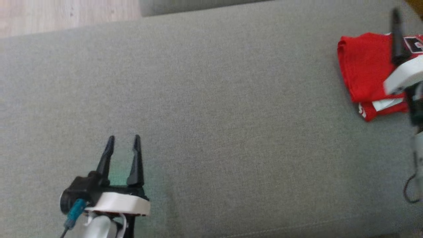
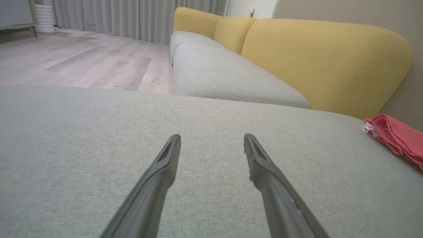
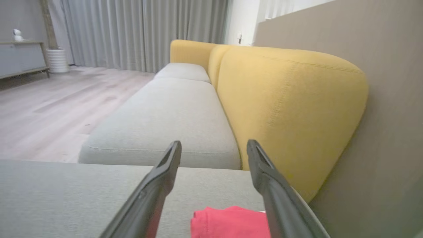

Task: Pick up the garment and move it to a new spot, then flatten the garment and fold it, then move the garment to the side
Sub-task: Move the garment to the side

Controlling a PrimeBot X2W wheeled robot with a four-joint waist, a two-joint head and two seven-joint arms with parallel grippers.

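Garment: the red garment (image 1: 366, 72) lies folded in a compact stack at the right end of the grey seat cushion (image 1: 231, 115), close to the yellow backrest (image 3: 290, 99).
Right gripper (image 3: 214, 145): positioned over the garment, fingers spread wide, nothing held. Whether it touches the cloth cannot be told.
Left gripper (image 1: 124, 138): well apart from the garment, over bare cushion, fingers wide and empty.
Stage, as judged: the fold is complete and the garment set aside. Only withdrawal of the right arm appears outstanding.
Risk one: a fingertip catching the top layer on lifting would drag the fold open.
Risk two: a sideways sweep would push the stack toward the cushion edge.
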